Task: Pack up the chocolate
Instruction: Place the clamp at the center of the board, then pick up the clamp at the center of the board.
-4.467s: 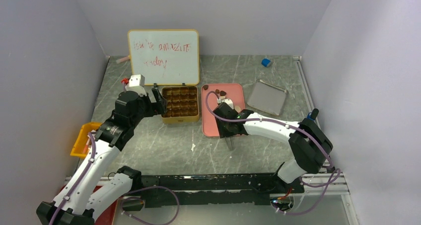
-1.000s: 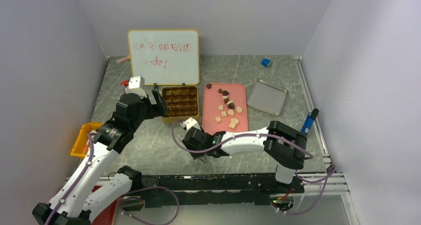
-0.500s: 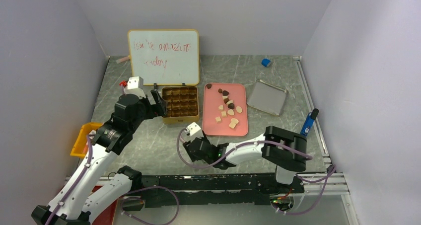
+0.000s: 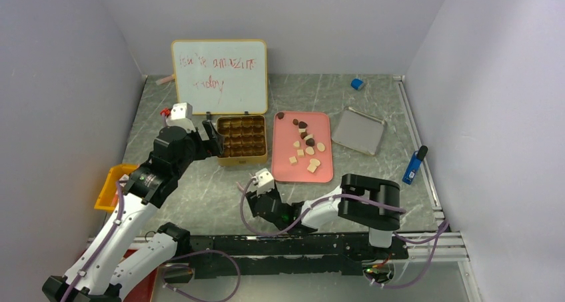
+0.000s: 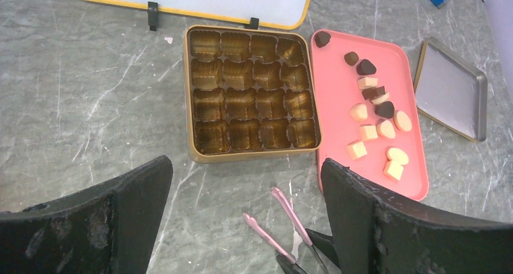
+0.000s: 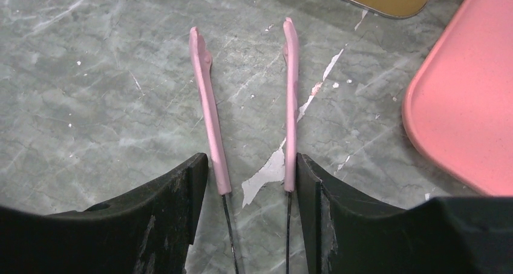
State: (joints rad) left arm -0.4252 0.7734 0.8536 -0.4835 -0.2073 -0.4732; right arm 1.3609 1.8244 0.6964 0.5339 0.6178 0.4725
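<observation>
The chocolate is several small dark brown and tan pieces on a pink tray, also in the left wrist view. A gold box with empty cells lies left of the tray, its rim showing in the left wrist view. My right gripper is low over the table in front of the box, part open and holding pink-tipped tongs whose tips are spread and empty. The tongs point toward the box. My left gripper is wide open and empty, by the box's left side.
A whiteboard stands behind the box. A grey metal tray lies right of the pink tray. A blue clip-like object lies near the right edge, a small blue item at the back, a yellow bin at the left.
My right arm has left the pink tray and swung left and toward the near edge, ending low in front of the box. The left arm has hardly moved.
</observation>
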